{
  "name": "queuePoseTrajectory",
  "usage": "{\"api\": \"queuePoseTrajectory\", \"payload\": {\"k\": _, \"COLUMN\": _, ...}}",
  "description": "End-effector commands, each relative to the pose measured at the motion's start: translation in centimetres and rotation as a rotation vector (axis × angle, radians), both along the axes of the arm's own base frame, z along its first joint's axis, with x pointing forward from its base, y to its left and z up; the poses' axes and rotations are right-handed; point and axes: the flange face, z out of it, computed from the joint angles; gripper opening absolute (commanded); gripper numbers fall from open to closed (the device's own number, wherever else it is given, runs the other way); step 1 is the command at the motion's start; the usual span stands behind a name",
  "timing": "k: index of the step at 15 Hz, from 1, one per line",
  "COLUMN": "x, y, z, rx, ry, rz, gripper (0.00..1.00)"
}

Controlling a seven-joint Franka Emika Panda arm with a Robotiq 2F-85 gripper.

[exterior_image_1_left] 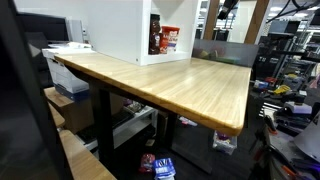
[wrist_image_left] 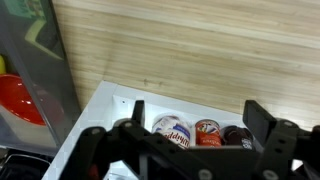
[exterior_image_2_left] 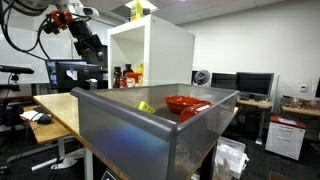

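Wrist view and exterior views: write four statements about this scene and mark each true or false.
Cans stand in the white shelf. True.
The jaws are shut on a can. False: they stand open and empty.
The red bowl sits atop the shelf. False: it lies in the grey bin.
The table has a wooden top. True.
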Motion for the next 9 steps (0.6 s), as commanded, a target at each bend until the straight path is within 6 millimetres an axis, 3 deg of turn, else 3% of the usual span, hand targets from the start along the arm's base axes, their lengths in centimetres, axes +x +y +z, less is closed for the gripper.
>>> {"api": "queuePoseTrajectory", "payload": {"k": 1, "x": -1.6, "y": -0.8, "z": 0.5, "rx": 0.036, "ry": 0.011, "rz": -0.005, "gripper": 1.00}}
{"api": "queuePoseTrajectory", "payload": {"k": 9, "x": -2.5, "y": -2.1, "z": 0.7, "rx": 0.075, "ry": 0.032, "rz": -0.012, "gripper": 1.00}}
